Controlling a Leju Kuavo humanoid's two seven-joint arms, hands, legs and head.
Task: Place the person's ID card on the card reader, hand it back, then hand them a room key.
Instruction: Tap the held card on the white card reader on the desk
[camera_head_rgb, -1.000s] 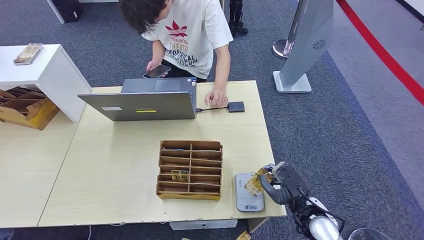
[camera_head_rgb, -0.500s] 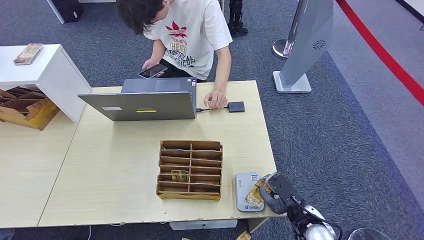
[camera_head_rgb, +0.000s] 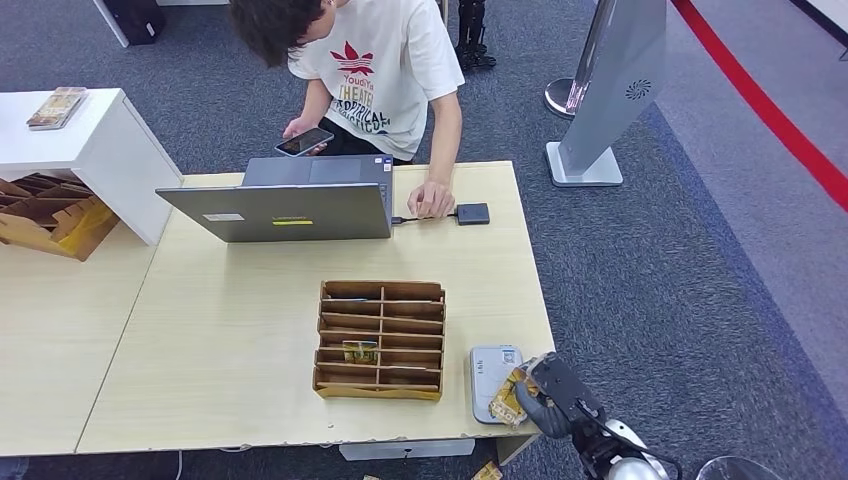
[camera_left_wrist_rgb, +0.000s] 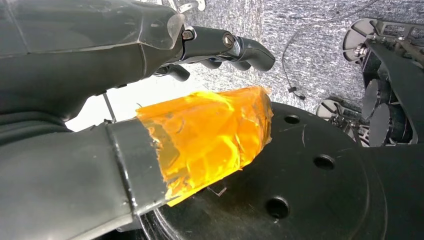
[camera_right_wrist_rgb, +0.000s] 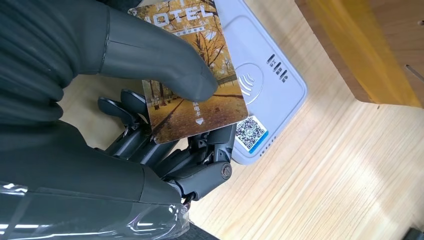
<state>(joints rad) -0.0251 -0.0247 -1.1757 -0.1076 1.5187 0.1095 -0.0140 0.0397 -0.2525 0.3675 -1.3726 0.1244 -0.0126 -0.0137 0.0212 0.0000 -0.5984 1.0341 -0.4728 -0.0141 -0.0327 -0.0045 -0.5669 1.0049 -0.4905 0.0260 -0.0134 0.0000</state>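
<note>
My right hand (camera_head_rgb: 552, 396) hangs over the table's near right corner and pinches a golden card (camera_head_rgb: 509, 396) printed "HOTEL". In the right wrist view the thumb (camera_right_wrist_rgb: 150, 55) presses the card (camera_right_wrist_rgb: 212, 107) against the fingers beneath it. The card hovers at a tilt over the right edge of the grey-white card reader (camera_head_rgb: 489, 380), whose wave symbol and QR sticker show (camera_right_wrist_rgb: 272, 75). I cannot tell whether card and reader touch. My left hand (camera_left_wrist_rgb: 125, 75) holds nothing, its fingers spread and its thumb wrapped in orange tape.
A wooden slotted organiser (camera_head_rgb: 380, 340) with a card in one slot (camera_head_rgb: 360, 351) stands left of the reader. At the far edge are a laptop (camera_head_rgb: 290, 205) and a small dark box (camera_head_rgb: 473, 213). A person (camera_head_rgb: 375, 60) leans there, holding a phone (camera_head_rgb: 305, 142).
My right hand has drawn back toward the table's near edge and sunk lower, carrying the card over the reader's right side. The person has shifted the phone slightly.
</note>
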